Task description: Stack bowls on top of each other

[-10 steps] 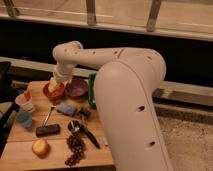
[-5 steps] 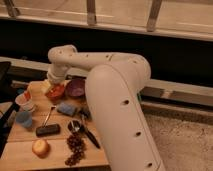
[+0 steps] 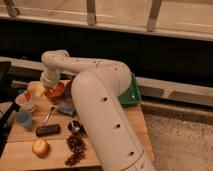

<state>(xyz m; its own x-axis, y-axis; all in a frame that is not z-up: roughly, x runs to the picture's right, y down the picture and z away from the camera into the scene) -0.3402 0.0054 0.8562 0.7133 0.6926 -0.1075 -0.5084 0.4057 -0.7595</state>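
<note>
Left of the table (image 3: 55, 152): blue cup (image 3: 23, 119), with the white cup (image 3: 24, 100) at its 12 o'clock. Your gripper (image 3: 37, 90) hangs at the white cup's 1 o'clock, jaws standing wide, nothing visibly between them. The orange-red bowl (image 3: 56, 91) sits just beside the gripper at its 3 o'clock; contact unclear. Bluish lump (image 3: 66, 108) at the bowl's 5 o'clock, too blurred to name. The arm (image 3: 100, 100) covers the table's right. Green tray (image 3: 132, 95) behind it.

Cream tool (image 3: 36, 90) above orange-red bowl (image 3: 56, 91), blue cup (image 3: 23, 119), green bin (image 3: 131, 93)
</note>
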